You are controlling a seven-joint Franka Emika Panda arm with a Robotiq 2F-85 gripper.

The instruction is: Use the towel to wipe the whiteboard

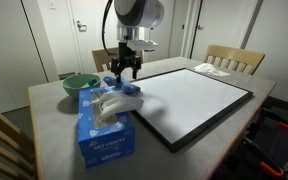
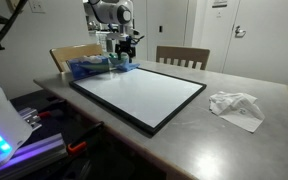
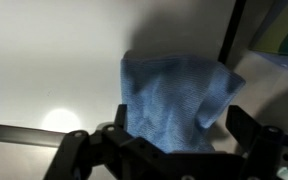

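Wrist view: towel (image 3: 174, 100) on whiteboard (image 3: 44, 60), between jaws spread wide, not gripped.

Dim, soft-focus exterior views; blurred wrist view shows a round glare spot on the whiteboard (image 3: 54, 70)

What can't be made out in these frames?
- Towel: near edge hidden under the open claw in the wrist view; contact unclear.
- Whiteboard: any marks too small to see in both exterior views.
- Green bowl: interior too small and dim in an exterior view.
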